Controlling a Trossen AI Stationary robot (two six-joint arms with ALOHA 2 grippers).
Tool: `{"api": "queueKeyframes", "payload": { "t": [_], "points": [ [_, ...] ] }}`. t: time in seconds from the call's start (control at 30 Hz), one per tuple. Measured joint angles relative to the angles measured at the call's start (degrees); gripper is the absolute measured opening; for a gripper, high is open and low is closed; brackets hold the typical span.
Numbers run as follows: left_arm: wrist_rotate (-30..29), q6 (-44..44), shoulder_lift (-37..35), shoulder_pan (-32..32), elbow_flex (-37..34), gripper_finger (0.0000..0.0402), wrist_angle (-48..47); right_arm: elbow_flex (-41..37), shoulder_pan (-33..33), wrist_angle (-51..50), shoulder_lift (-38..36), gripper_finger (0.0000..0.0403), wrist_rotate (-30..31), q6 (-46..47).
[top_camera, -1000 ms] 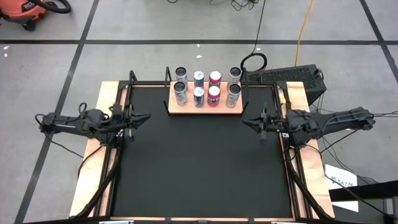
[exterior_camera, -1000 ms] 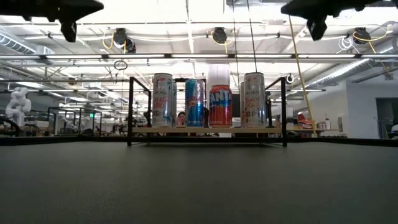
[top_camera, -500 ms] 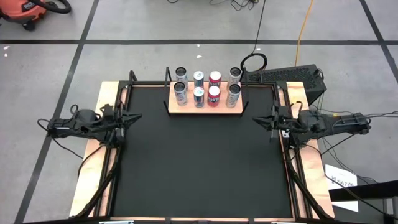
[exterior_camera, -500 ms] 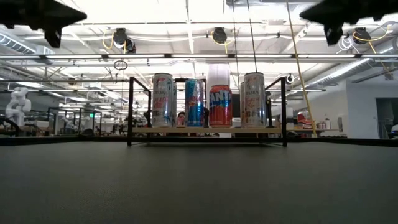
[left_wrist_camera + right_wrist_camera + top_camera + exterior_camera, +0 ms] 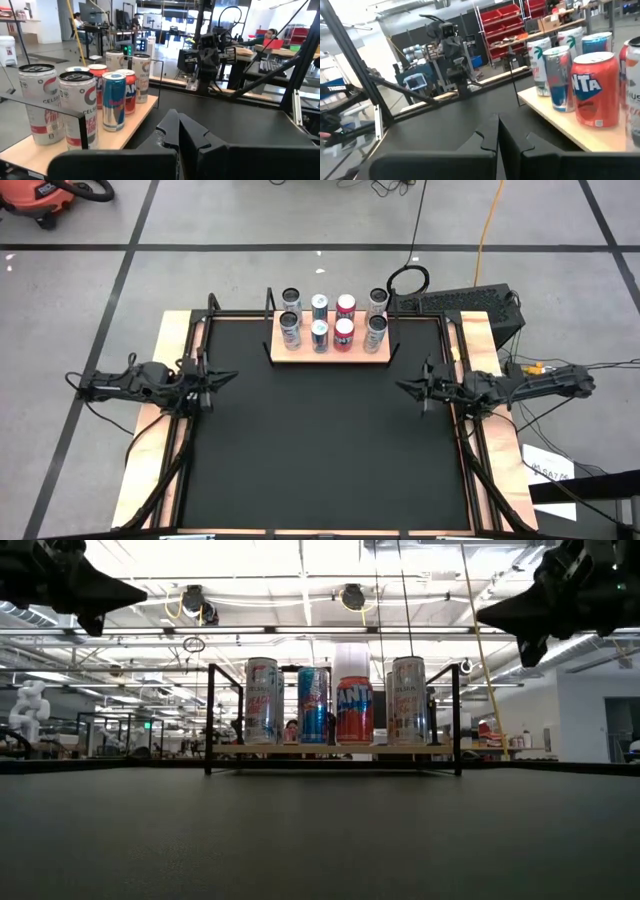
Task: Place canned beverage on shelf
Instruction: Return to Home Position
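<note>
High view: near the table's (image 5: pixel 320 470) left edge, left gripper (image 5: pixel 232 374) clenched on nothing; opposite, right gripper (image 5: pixel 402 386) likewise clenched, empty. Farther back, at the far edge, shelf (image 5: pixel 330 356) with long axis running left to right, bearing eight upright cans (image 5: pixel 320 332) in two rows.

The shelf (image 5: pixel 330 355) is a light wooden board with thin black posts at each end. It lies flat at the far middle of the table (image 5: pixel 320 450). It carries 8 cans, all upright, in 2 rows of 4. Both outer columns hold white cans (image 5: pixel 289 323). Column 2 from the left holds blue-silver cans (image 5: pixel 320 329). Column 3 holds red cans (image 5: pixel 343 328). A bare strip of board shows in front of the near row.
</note>
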Motion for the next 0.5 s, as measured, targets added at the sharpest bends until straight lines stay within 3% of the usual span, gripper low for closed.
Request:
{"api": "queueKeyframes", "payload": {
  "t": [0.27,0.5],
  "points": [
    [0.2,1.6,0.0,0.0,0.0,0.0000,-0.2,-0.4,0.0,-3.5,-8.1,0.0000,0.2,-6.4],
    [0.2,3.1,0.0,0.0,-1.3,0.0000,4.4,-0.4,0.0,-12.9,-15.6,0.0000,0.5,-5.1]
  ]
}}
